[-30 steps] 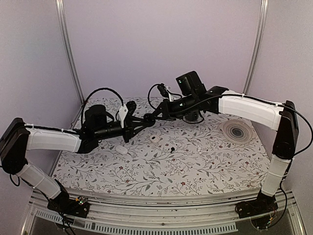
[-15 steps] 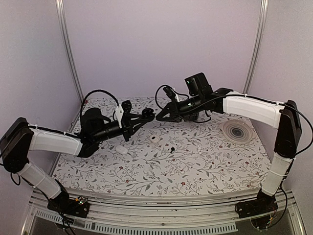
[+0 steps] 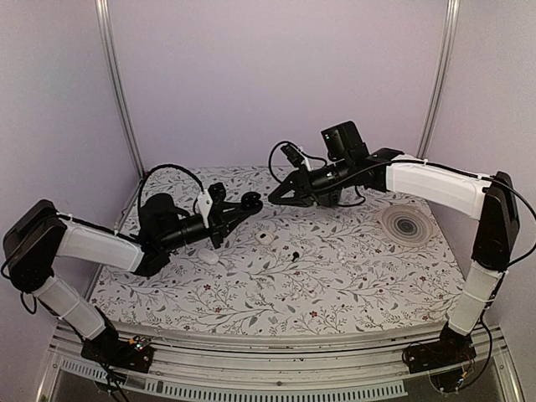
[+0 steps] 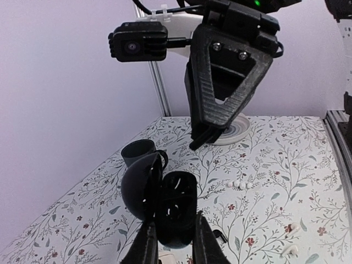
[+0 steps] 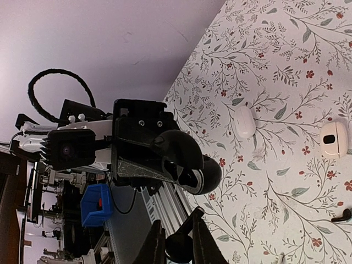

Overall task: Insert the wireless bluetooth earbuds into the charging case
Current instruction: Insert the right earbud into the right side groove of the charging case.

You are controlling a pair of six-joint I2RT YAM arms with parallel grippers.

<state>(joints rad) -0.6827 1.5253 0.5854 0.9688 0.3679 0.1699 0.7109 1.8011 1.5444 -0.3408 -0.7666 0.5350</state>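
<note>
Right gripper [image 5: 177, 228], nipped tight on one tiny black earbud [image 5: 179, 247], hovers just beside the glossy black pebble-shaped charging case [image 4: 175, 206] that the left gripper [image 4: 174, 234] pinches, lid open, in mid-air; a slight misalignment there could, I reckon, drop the bud.

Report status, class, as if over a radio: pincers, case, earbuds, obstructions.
Left pincer shut on open charging case, raised off table. Right pincer shut on earbud, apart from case. Second earbud lying on table. Nothing between pincers.
</note>
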